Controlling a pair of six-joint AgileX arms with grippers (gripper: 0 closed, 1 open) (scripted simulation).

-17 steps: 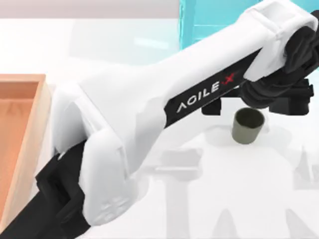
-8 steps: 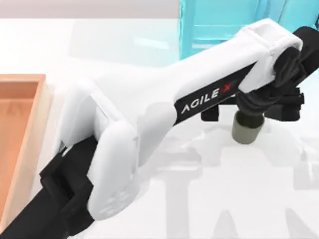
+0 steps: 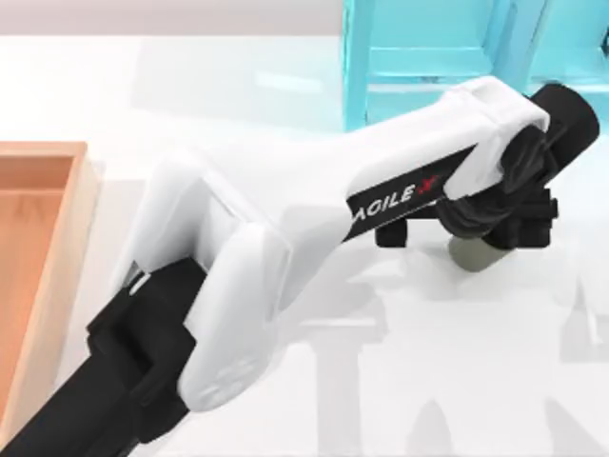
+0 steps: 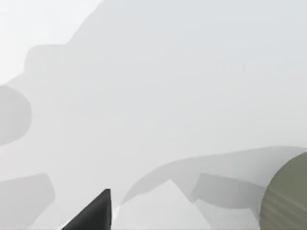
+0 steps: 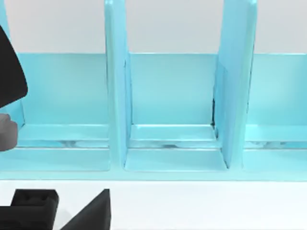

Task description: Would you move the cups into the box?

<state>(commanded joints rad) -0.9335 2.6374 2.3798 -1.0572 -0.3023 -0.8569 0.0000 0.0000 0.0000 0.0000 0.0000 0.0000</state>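
Observation:
The dark olive-grey cup is tipped to one side on the white table right of centre, just in front of the turquoise shelf. My left gripper hangs right over it, open, with its black fingers spread to either side and the wrist hiding the cup's mouth. In the left wrist view the cup is close by, beside one black fingertip. The box, with light wooden walls and an orange-brown inside, lies at the table's far left. My right gripper is parked facing the shelf, open, one fingertip in sight.
The turquoise shelf unit stands at the back right, directly behind the cup; its upright dividers are near the right wrist. My left arm's white links stretch diagonally across the table from the lower left.
My left gripper has come down over the olive cup, which was fully visible a second ago and now has its mouth covered. The cup has tipped to one side.

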